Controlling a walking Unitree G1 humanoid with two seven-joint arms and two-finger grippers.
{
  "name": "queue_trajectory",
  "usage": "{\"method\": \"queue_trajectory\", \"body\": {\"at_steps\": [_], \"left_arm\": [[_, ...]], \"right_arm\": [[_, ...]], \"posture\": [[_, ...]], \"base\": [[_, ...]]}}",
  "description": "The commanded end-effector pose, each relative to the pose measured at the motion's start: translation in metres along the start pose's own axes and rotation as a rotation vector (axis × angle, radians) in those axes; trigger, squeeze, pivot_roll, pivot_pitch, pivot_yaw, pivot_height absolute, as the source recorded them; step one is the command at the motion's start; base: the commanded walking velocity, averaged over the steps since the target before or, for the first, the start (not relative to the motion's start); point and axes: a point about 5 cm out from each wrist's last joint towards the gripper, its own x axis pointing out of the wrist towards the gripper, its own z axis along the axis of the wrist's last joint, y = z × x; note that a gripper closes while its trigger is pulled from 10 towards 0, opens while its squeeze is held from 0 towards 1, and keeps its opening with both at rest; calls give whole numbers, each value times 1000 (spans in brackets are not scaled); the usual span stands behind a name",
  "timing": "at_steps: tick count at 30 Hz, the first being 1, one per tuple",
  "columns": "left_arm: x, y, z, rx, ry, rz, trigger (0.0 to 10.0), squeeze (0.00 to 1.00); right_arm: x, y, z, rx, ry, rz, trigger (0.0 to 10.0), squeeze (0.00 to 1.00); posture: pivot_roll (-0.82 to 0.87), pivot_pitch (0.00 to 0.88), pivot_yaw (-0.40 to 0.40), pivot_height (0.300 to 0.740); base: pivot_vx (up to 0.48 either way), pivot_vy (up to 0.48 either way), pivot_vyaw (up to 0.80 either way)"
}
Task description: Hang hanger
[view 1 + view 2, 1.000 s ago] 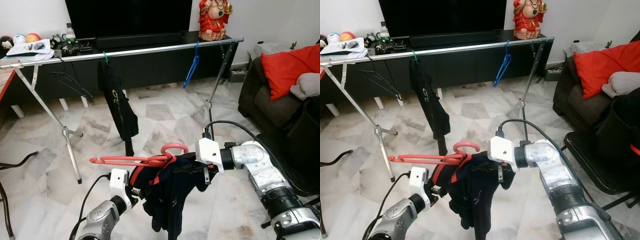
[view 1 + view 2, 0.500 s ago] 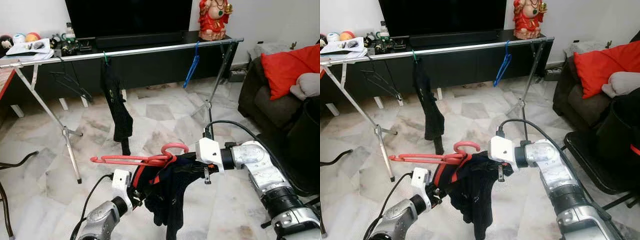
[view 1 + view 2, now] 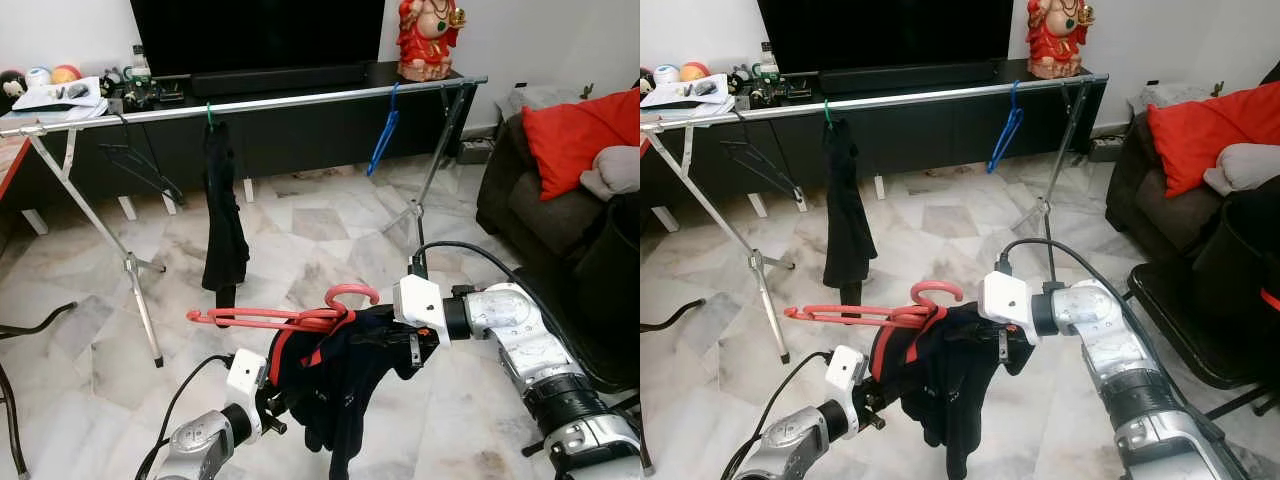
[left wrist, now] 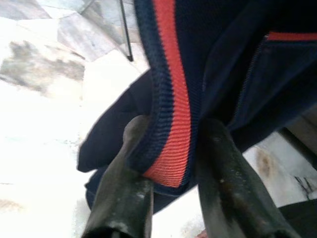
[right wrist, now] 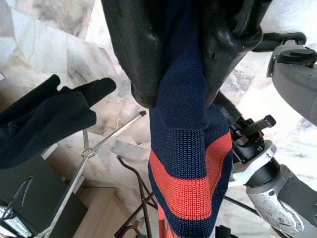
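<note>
A red hanger (image 3: 262, 318) lies level in front of me with a navy jacket (image 3: 345, 385), striped in red, draped from it. My left gripper (image 3: 277, 400) is low on the left and shut on the jacket's ribbed red and navy band (image 4: 171, 124). On the right, at the hook end of the hanger, my right gripper (image 3: 388, 338) is shut on navy knit (image 5: 181, 84). Beyond stands a silver drying rail (image 3: 300, 100). A black garment (image 3: 223, 225) hangs on it from a green hook, and a bare blue hanger (image 3: 383, 130) hangs further right.
The rack's splayed legs (image 3: 135, 275) stand on the marble floor (image 3: 320, 225). Behind the rail is a black TV console (image 3: 300, 130) bearing a red statue (image 3: 428, 38). On the right are a dark sofa with a red cushion (image 3: 575, 130) and a black chair (image 3: 600, 330).
The black garment on the rail has swung edge-on and hangs narrower. My left gripper and the hanger have shifted slightly to the right. The right arm has hardly moved.
</note>
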Motion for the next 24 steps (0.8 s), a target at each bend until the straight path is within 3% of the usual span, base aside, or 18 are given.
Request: {"method": "queue_trajectory", "body": {"at_steps": [1,24], "left_arm": [[-1,0,-4,9,15,8,0,0],[1,-1,-4,-1,11,37,0,0]], "right_arm": [[-2,-6,8,-37,-6,-12,0,0],[1,-2,-1,-1,2,-23,0,0]], "posture": [[30,80,-20,740],[37,74,-17,740]], "base": [[0,0,0],[0,0,0]]}}
